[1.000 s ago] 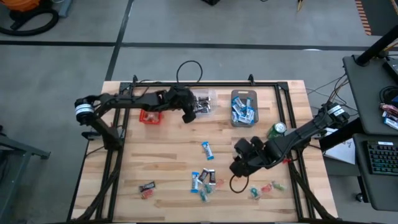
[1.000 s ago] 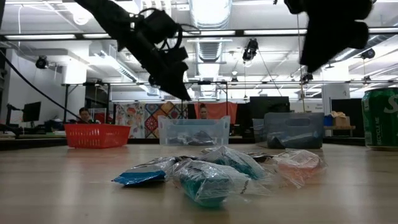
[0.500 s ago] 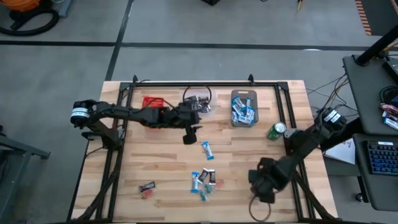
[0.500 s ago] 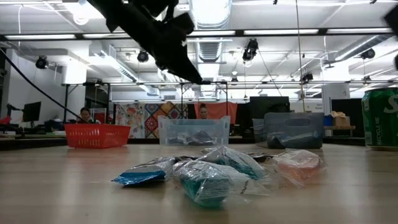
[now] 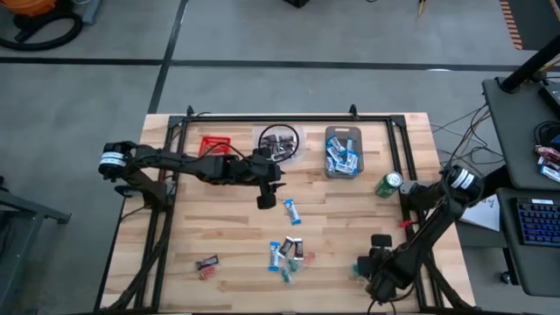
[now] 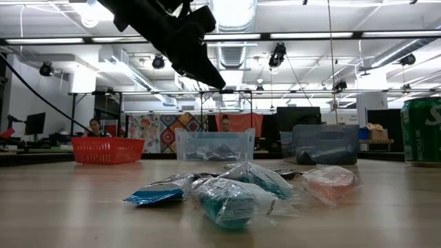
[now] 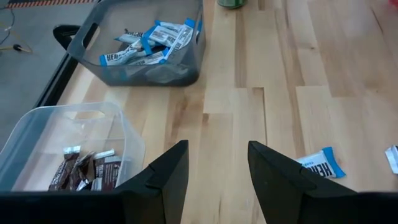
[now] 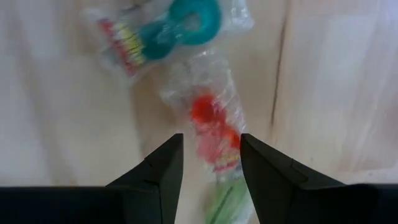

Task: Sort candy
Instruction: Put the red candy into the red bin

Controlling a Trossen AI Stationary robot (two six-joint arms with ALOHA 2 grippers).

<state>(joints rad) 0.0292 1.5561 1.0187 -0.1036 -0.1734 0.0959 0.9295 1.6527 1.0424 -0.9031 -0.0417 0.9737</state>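
Note:
The candy lies loose on the wooden table: a blue-and-white sweet (image 5: pixel 291 211) in the middle, a mixed cluster (image 5: pixel 287 255) nearer the front, and a dark one (image 5: pixel 207 262) at the near left. My left gripper (image 5: pixel 265 201) hangs open above the table centre, just near of the clear bin (image 7: pixel 68 155), with that blue-and-white sweet (image 7: pixel 320 165) lying ahead of it. My right gripper (image 8: pixel 211 162) points down, open, over a red sweet in a clear wrapper (image 8: pixel 214 130) at the near right. A teal ring sweet (image 8: pixel 180 25) lies beside it.
Along the far side stand a red bin (image 5: pixel 214 144), the clear bin (image 5: pixel 280 144) with dark sweets and a grey bin (image 5: pixel 343 150) with blue-and-white sweets. A green can (image 5: pixel 389 183) stands at the right. A black frame runs round the table's edges.
My left gripper has swung from over the bins toward the table's near edge and now hangs above the centre. My right gripper has gone toward the near right corner, down, turning to point at the red and green sweets. No candy has moved.

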